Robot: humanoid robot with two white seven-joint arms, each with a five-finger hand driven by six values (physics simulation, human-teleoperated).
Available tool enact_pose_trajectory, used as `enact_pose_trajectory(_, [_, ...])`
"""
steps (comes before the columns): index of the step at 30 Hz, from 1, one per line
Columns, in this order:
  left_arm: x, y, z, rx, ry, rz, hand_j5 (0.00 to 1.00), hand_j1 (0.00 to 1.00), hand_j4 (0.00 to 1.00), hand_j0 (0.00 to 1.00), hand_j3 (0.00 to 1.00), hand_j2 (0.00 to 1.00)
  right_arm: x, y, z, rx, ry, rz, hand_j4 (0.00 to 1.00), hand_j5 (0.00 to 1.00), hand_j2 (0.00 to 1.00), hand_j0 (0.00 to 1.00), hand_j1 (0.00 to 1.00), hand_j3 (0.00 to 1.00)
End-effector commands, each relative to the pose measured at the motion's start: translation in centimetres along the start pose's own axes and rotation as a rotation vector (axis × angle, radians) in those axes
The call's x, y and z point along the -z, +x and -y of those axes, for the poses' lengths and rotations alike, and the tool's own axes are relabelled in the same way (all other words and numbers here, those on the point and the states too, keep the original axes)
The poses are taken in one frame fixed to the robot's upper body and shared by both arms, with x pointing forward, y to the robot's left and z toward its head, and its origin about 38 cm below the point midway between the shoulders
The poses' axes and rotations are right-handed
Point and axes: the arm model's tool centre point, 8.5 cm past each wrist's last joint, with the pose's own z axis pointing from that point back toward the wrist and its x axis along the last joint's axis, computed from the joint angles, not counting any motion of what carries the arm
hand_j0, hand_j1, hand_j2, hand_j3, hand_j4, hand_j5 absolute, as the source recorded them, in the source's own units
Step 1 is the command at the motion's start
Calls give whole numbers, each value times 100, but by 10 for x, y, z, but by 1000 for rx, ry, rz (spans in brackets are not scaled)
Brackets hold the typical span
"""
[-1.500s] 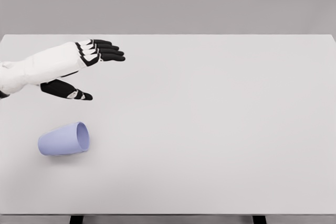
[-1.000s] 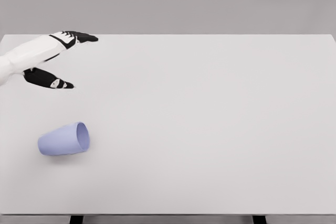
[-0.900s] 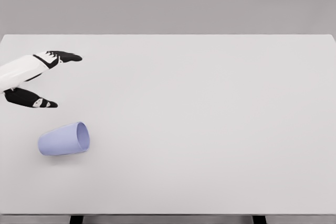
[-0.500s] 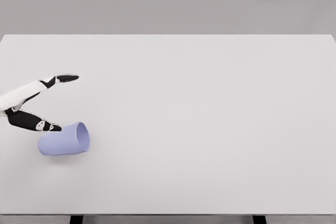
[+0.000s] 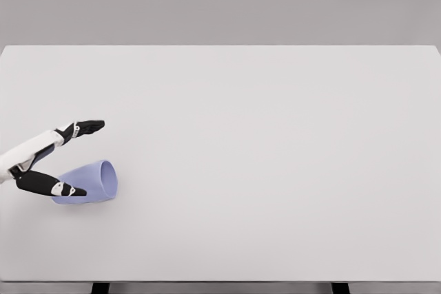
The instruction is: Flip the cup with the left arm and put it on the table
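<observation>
My left hand (image 5: 48, 160) is spread wide, holding nothing, thumb and fingers straddling the pale lilac plastic cup (image 5: 89, 182) lying sideways on the white counter (image 5: 275, 156), ready to clamp.

Single head view, looking down and forward over the counter (image 5: 275, 170).

The camera sits above the near edge, facing the far edge and the plain grey wall behind it. It stands far enough back that the counter spans nearly the full width, both near legs just showing at the bottom. The left robot hand (image 5: 48, 163) enters at the left edge. No second view is given.
</observation>
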Motion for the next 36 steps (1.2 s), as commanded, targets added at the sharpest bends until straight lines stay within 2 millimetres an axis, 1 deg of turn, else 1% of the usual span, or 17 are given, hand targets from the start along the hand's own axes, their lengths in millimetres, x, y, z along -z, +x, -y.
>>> enact_pose_trajectory(1, [1, 0, 0, -9, 4, 0, 100, 100, 100, 100, 100, 100, 0, 0, 0, 0, 0, 0, 100, 100, 100, 100, 100, 100])
enact_pose_trajectory(8, [5, -11, 13, -53, 4, -48, 100, 100, 100, 100, 100, 100, 0, 0, 0, 0, 0, 0, 100, 100, 100, 100, 100, 100])
enact_pose_trajectory(9, [7, -17, 18, -72, 4, -81, 100, 100, 100, 100, 100, 100, 0, 0, 0, 0, 0, 0, 100, 100, 100, 100, 100, 100])
enact_pose_trajectory(11, [10, -22, 22, -84, 9, -122, 100, 100, 100, 100, 100, 100, 0, 0, 0, 0, 0, 0, 100, 100, 100, 100, 100, 100])
enact_pose_trajectory(16, [7, -25, 30, -88, -13, -127, 100, 100, 100, 100, 100, 100, 0, 0, 0, 0, 0, 0, 100, 100, 100, 100, 100, 100])
enact_pose_trajectory(23, [7, -28, 37, -29, -45, -143, 100, 100, 100, 100, 100, 100, 0, 0, 0, 0, 0, 0, 100, 100, 100, 100, 100, 100])
enact_pose_trajectory(26, [13, -30, 44, -5, -56, -145, 100, 100, 100, 100, 100, 100, 0, 0, 0, 0, 0, 0, 100, 100, 100, 100, 100, 100])
enact_pose_trajectory(32, [17, -31, 43, 6, -52, -157, 100, 100, 100, 100, 100, 100, 0, 0, 0, 0, 0, 0, 100, 100, 100, 100, 100, 100])
enact_pose_trajectory(36, [20, -33, 48, 60, -74, -177, 100, 100, 100, 100, 100, 100, 0, 0, 0, 0, 0, 0, 100, 100, 100, 100, 100, 100])
